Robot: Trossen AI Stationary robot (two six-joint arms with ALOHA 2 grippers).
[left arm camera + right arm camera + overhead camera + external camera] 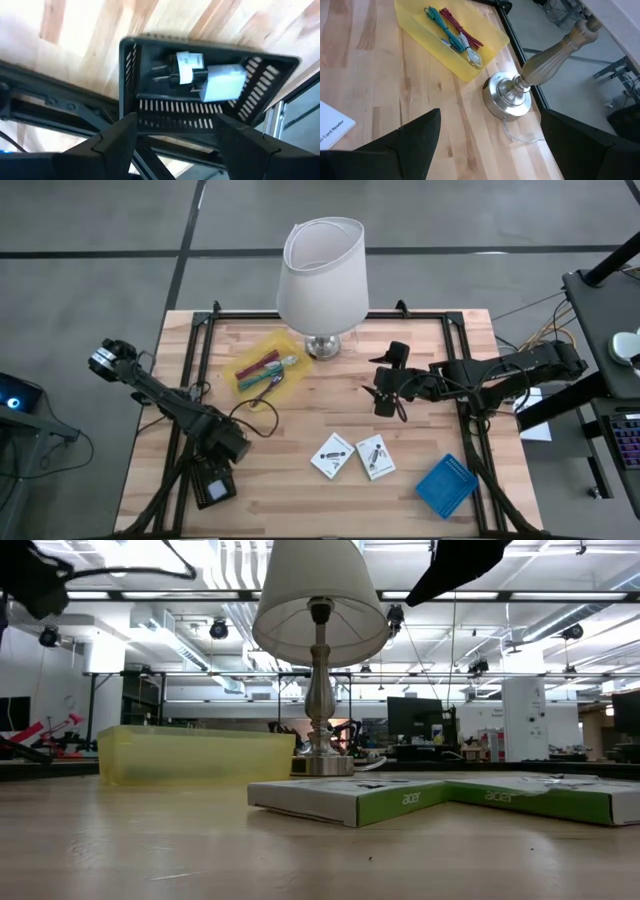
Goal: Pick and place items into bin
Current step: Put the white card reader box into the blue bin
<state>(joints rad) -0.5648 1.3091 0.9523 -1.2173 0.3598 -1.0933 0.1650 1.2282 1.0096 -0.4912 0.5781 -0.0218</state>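
Two white printed boxes lie flat near the table's front middle; the low view shows their green sides. A yellow tray left of the lamp holds red, teal and white cable-like sticks. A small black slotted bin at the front left holds a white plug adapter. My left gripper hovers open just above this bin. My right gripper hangs open above bare wood, right of the lamp base, its fingers wide apart.
A big white lamp stands at the table's far middle on a metal base with a cord. A blue perforated square lies at the front right. Black frame rails run along the table's left and right sides.
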